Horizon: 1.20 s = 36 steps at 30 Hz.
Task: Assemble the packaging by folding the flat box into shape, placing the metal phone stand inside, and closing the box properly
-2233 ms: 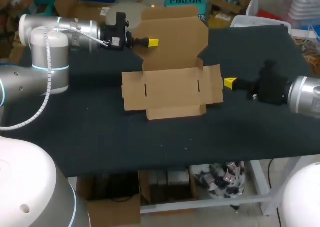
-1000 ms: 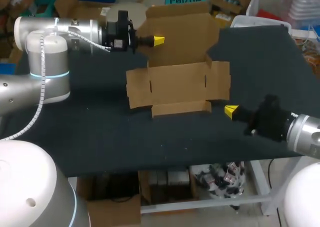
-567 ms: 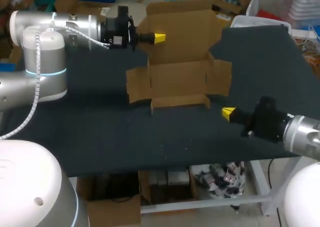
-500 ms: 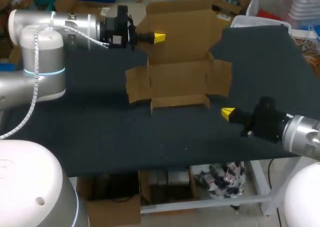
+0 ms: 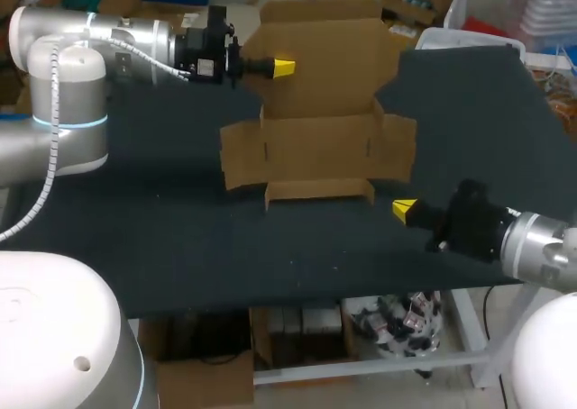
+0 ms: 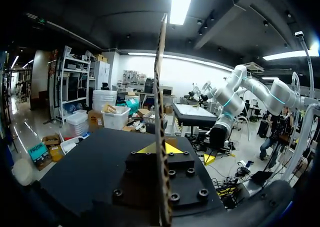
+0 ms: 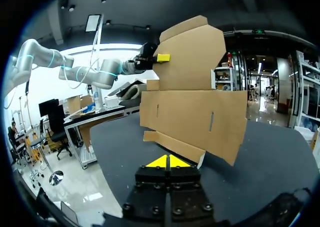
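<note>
The flat cardboard box (image 5: 320,143) stood unfolded and nearly upright over the far middle of the black counter (image 5: 180,238), its broad lid panel at 12 o'clock and its narrow front flap at 6 o'clock, nearest the counter. Whether that flap touched the surface could not be told. The left pincer (image 5: 283,67) came in from 9 o'clock and was clamped on the lid panel's edge, at about 11 o'clock from the box's middle. In the left wrist view the cardboard (image 6: 161,87) ran edge-on between the yellow tips of that pincer (image 6: 161,148). The right pincer (image 5: 405,209) hung at about 4 o'clock from the box, just off its lower corner and apart from it. In the right wrist view its tips (image 7: 169,161) met, closed on nothing, with the box (image 7: 195,112) ahead of them.
</note>
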Tool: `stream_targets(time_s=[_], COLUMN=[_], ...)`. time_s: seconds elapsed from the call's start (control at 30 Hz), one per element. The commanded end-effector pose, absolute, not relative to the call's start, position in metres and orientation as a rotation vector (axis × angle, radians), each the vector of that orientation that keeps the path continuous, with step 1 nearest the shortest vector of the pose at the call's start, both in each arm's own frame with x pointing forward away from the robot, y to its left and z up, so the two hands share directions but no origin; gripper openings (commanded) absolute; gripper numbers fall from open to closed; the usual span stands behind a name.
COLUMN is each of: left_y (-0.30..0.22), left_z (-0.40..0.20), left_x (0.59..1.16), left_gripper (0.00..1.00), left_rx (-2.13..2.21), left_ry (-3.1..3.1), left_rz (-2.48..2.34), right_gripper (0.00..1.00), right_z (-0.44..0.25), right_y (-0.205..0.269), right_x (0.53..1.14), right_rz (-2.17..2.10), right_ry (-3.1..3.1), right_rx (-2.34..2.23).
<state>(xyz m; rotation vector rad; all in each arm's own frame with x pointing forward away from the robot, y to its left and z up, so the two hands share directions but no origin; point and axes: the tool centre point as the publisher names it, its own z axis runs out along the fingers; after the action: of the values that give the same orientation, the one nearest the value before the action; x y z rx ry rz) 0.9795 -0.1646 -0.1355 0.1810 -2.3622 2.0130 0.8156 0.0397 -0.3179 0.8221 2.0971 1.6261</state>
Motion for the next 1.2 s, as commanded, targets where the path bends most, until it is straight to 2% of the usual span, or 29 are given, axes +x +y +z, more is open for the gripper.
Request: stream_targets(time_s=[0.03, 1.2], left_y=[-0.163, -0.161], left_z=[-0.14, -0.175], left_x=[0.99, 1.01], left_gripper=[0.0, 0.0], left_rx=[0.158, 0.12], left_ry=[-2.339, -2.382], left_rz=[1.995, 2.046], right_gripper=[0.0, 0.0], right_z=[-0.324, -0.352], right_y=[0.05, 0.104], right_x=[0.817, 0.837], right_rz=[1.612, 1.538], right_ry=[2.087, 2.124], right_rx=[0.82, 0.763])
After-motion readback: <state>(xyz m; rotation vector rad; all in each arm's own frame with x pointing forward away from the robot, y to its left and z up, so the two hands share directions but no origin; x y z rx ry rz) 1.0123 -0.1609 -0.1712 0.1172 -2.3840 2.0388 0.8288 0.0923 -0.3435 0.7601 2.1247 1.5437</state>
